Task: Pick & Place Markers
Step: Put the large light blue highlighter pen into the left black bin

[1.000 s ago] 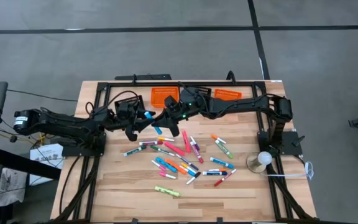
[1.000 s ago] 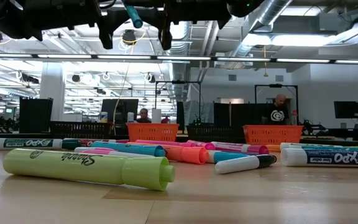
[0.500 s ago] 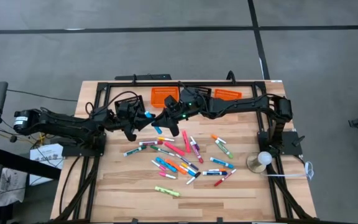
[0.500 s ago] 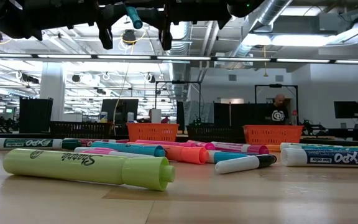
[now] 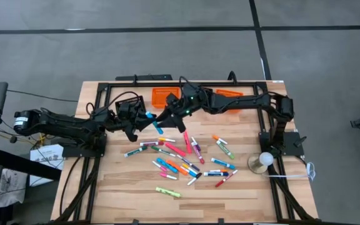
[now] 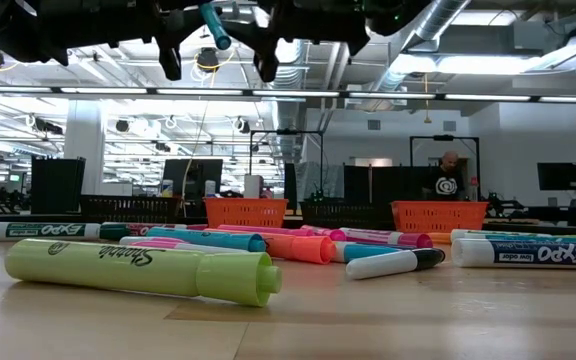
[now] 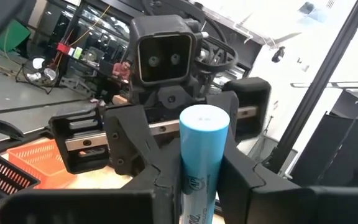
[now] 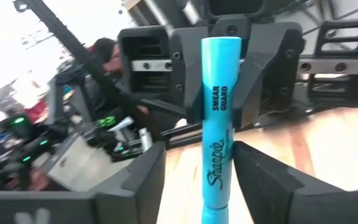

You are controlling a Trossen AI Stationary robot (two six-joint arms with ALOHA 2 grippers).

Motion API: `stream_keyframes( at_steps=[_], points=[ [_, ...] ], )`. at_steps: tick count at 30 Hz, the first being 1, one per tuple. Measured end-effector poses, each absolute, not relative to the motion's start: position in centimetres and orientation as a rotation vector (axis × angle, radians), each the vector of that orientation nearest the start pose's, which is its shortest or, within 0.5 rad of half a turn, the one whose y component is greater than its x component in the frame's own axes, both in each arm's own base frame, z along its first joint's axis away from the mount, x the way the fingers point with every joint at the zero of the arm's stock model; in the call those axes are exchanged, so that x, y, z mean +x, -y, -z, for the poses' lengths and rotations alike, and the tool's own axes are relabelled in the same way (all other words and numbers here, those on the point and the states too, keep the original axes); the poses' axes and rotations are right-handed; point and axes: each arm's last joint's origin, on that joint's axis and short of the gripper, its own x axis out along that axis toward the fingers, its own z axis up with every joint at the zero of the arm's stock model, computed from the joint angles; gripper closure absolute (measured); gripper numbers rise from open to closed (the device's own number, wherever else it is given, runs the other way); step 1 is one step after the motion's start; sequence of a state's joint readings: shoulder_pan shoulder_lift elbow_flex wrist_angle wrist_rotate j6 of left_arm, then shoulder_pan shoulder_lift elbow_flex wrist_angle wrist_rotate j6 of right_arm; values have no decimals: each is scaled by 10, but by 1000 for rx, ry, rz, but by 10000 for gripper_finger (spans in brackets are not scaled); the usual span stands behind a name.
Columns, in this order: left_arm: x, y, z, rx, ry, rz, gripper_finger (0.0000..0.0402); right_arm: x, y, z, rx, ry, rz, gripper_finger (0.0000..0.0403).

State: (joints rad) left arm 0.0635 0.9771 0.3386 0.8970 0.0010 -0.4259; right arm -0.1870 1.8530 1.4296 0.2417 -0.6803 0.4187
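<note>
A light blue marker [image 5: 150, 115] hangs in the air between my two grippers, above the table's far middle. My left gripper [image 5: 144, 118] is shut on it. My right gripper [image 5: 165, 119] faces it from the right and is open. Its fingers [image 8: 143, 177] stand on either side of the marker's near end [image 8: 216, 186], with a gap showing on one side. Several other markers [image 5: 186, 156] in pink, blue, green, orange and white lie flat on the wooden table [image 5: 124, 187]. In the low view the blue marker [image 6: 214, 24] hangs tilted at the top. My left gripper pinches the blue marker's barrel [image 7: 199, 186] between its two fingers [image 7: 247, 186]. It comes about level from the table's left, with the marker running across the fingers and its near end beside my right gripper. The marker is lifted clear of the table, slightly tilted.
Two orange slatted baskets [image 5: 165, 97] [image 5: 229, 95] and two black ones [image 5: 127, 101] stand at the far edge. A lamp with a white bulb [image 5: 264, 160] stands at the right. A yellow-green marker [image 6: 138, 268] lies near the front edge. People sit in the room behind.
My right gripper has opened off the blue marker and its wrist has swung a little toward the far edge. The marker has stayed where it was, in my left gripper.
</note>
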Motion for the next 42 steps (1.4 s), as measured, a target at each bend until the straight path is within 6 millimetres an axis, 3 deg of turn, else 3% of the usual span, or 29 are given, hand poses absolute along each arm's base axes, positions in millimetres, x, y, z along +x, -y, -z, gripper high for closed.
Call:
stream_keyframes(
  at_steps=[6, 13, 24, 32, 36, 42],
  points=[
    [198, -15, -246, -413, 239, -27, 335, 421, 77, -295, 534, -292, -546, 187],
    [197, -22, -239, -415, 157, -84, 335, 412, 96, -302, 518, -280, -625, 188],
    [182, -31, -236, -413, 50, -163, 335, 372, 105, -350, 446, -229, -587, 210],
    [175, -34, -231, -394, -91, -217, 335, 320, 88, -392, 235, -242, -279, 213],
    [177, -37, -242, -343, -212, -244, 335, 293, 74, -406, 162, -292, -98, 214],
    [175, -53, -264, -289, -326, -341, 335, 260, 45, -424, 89, -314, 18, 211]
  ],
)
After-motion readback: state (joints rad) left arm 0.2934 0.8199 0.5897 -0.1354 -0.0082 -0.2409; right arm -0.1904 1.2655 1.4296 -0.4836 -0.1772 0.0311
